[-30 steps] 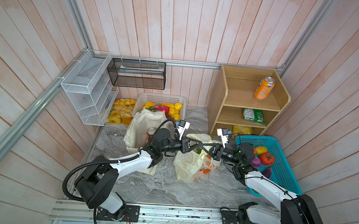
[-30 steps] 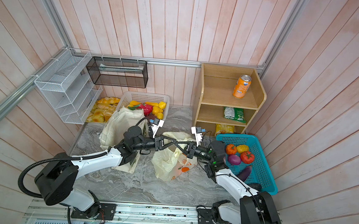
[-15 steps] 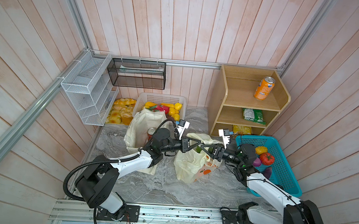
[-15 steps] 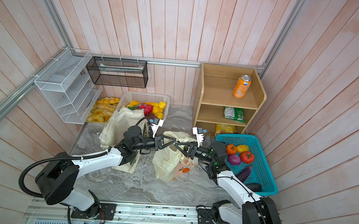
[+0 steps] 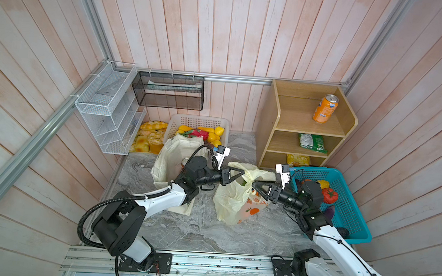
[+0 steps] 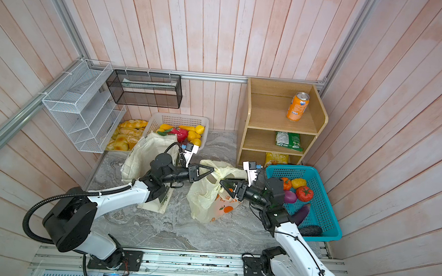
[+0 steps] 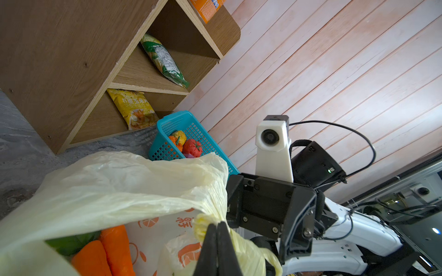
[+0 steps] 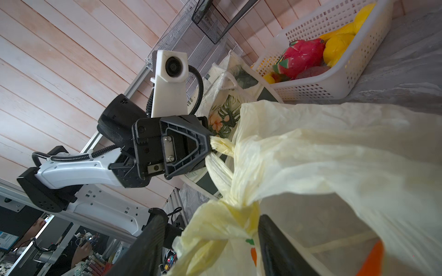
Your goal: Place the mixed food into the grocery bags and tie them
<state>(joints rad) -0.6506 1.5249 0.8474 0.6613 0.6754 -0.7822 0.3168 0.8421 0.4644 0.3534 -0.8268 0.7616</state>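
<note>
The pale-yellow plastic bag [image 5: 232,201] [image 6: 204,199] printed with oranges stands mid-table, its loop handles drawn up and twisted together. My left gripper [image 5: 243,172] [image 6: 213,169] [image 7: 216,224] is shut on one twisted handle. My right gripper [image 5: 253,184] [image 6: 220,182] [image 8: 210,217] is open, and the knotted handle [image 8: 229,210] lies loose between its fingers. Orange toy carrots [image 7: 102,253] with green tops show inside the bag. The cream cloth tote [image 5: 171,153] [image 6: 143,154] [image 8: 227,112] stands just left of the left arm.
A wooden shelf [image 5: 269,126] at the back right holds an orange can [image 5: 324,109], a green packet [image 5: 311,143] and a yellow packet [image 5: 297,161]. A teal basket [image 5: 348,216] of toy vegetables sits right. A white basket [image 5: 197,122] of fruit, bread [image 5: 147,139] and wire racks [image 5: 109,108] are behind.
My right gripper's jaws have opened off the bag's handle and the arm has drawn back slightly to the right. My left gripper keeps its hold in the same place.
</note>
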